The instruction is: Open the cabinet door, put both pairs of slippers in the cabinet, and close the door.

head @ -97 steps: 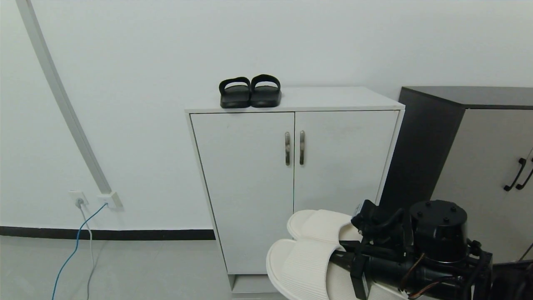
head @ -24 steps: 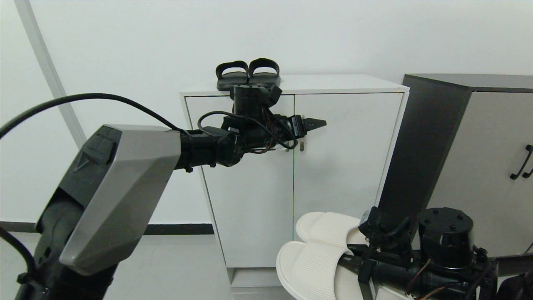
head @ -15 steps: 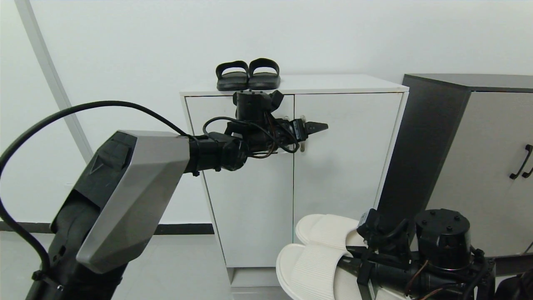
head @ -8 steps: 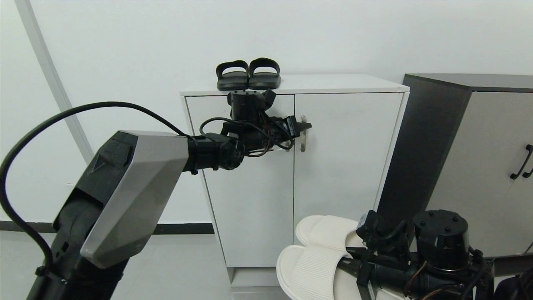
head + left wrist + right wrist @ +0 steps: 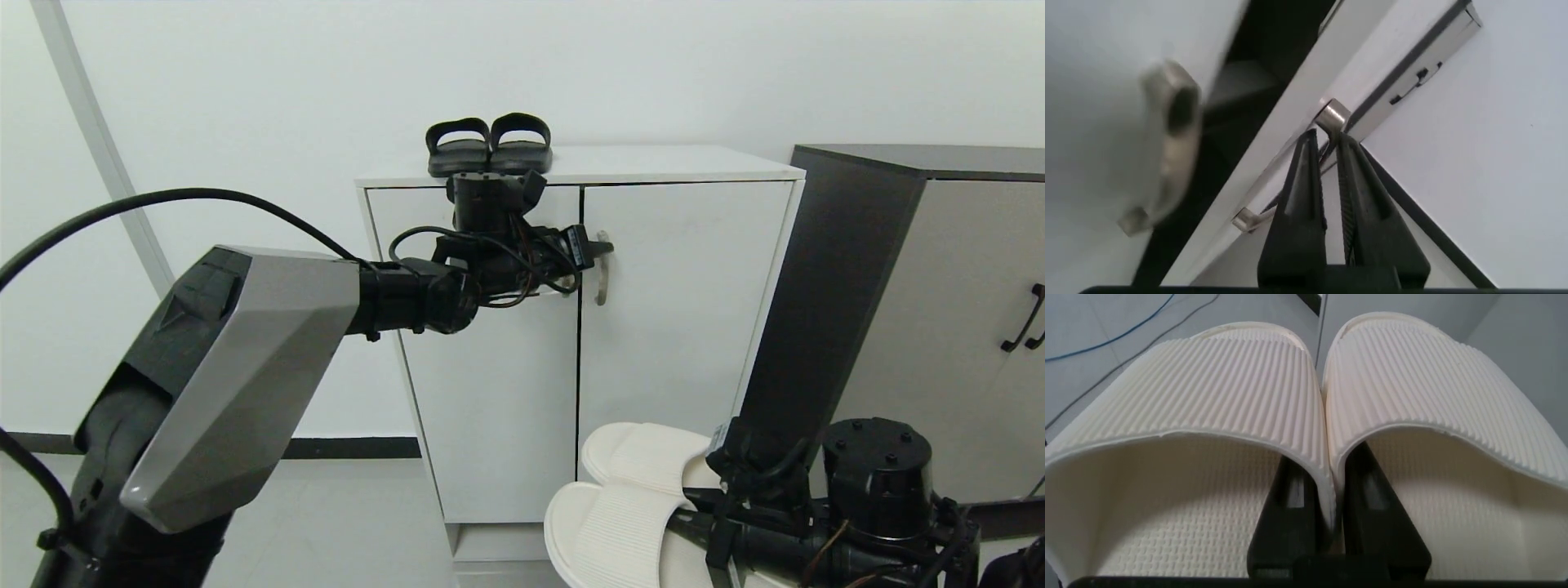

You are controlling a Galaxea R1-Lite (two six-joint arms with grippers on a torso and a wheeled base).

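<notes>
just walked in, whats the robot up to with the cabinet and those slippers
The left gripper is shut on the handle of the white cabinet's right door, which is open only a crack. The right gripper holds the white slippers low in front of the cabinet. The black slippers sit on the cabinet's top, so neither pair is inside yet.

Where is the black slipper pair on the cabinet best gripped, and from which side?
On the black slippers, pinch the touching inner strap walls, one finger in each opening, probably from the front: both strap arches open toward the robot.
</notes>
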